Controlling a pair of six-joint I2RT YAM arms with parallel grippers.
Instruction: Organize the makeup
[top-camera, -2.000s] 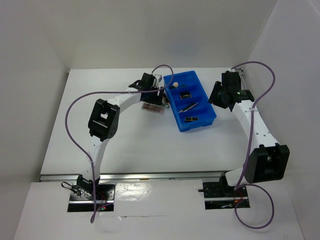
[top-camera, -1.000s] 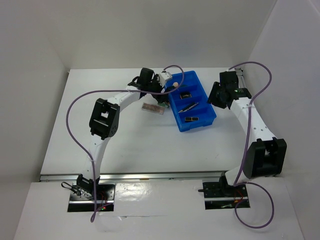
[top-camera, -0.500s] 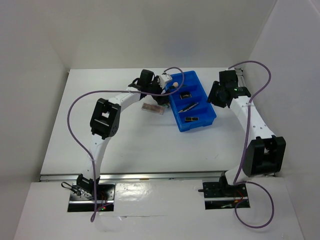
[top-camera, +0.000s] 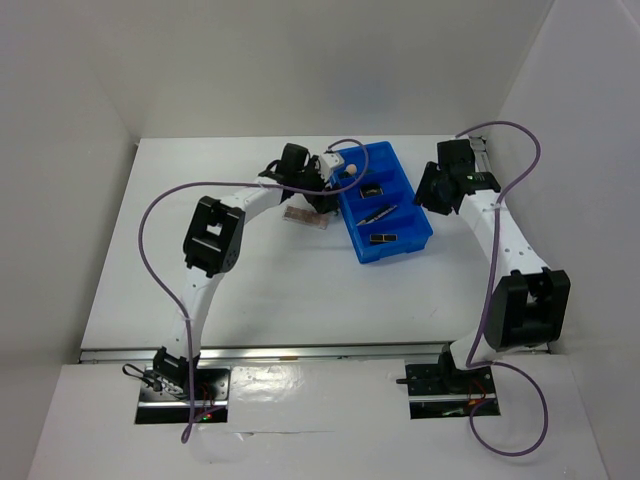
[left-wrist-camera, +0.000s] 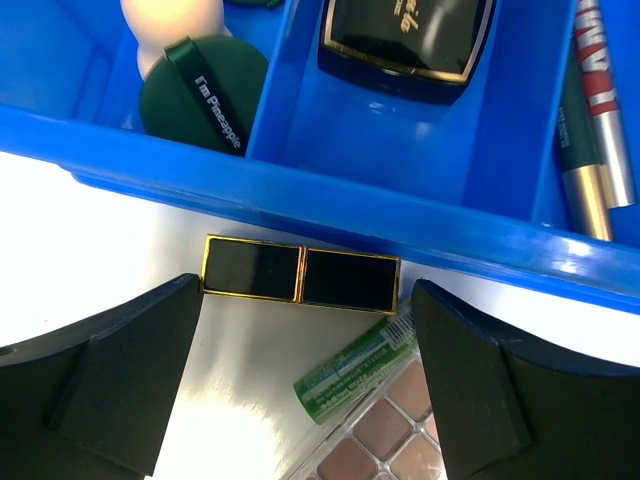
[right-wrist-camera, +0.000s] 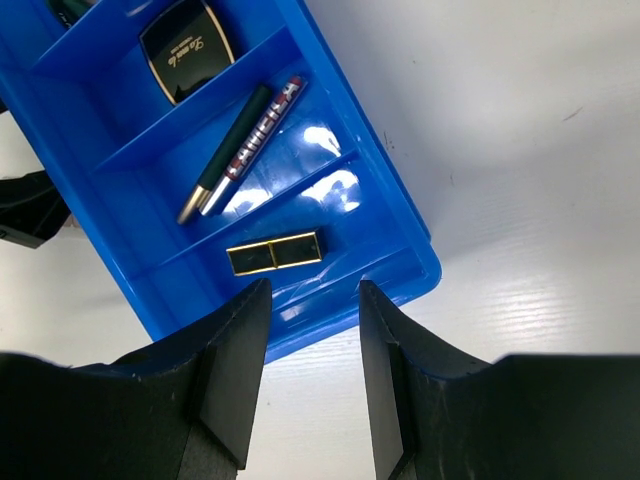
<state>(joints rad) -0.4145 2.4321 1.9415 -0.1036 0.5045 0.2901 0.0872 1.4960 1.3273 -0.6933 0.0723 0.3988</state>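
Note:
In the left wrist view my left gripper (left-wrist-camera: 300, 400) is open and empty over the table beside the blue tray (left-wrist-camera: 400, 205). Between its fingers lie a black-and-gold lipstick tube (left-wrist-camera: 300, 275), a green tube (left-wrist-camera: 355, 372) and a brownish palette (left-wrist-camera: 385, 445). In the tray are a peach sponge (left-wrist-camera: 170, 25), a dark green round compact (left-wrist-camera: 205, 95), a dark square compact (left-wrist-camera: 405, 35) and slim pencils (left-wrist-camera: 590, 120). My right gripper (right-wrist-camera: 305, 390) is open and empty above the tray's near corner. Below it a second lipstick tube (right-wrist-camera: 275, 252) lies in the end compartment.
In the top view the tray (top-camera: 398, 252) stands at the back centre-right, the palette (top-camera: 305, 218) just to its left. My left gripper (top-camera: 328, 192) hangs at the tray's left side and my right gripper (top-camera: 435, 190) at its right side. White walls enclose the table.
My left wrist has moved back and right, off the palette and toward the tray's left wall. The right arm's elbow has drawn in a little; its gripper stays in place.

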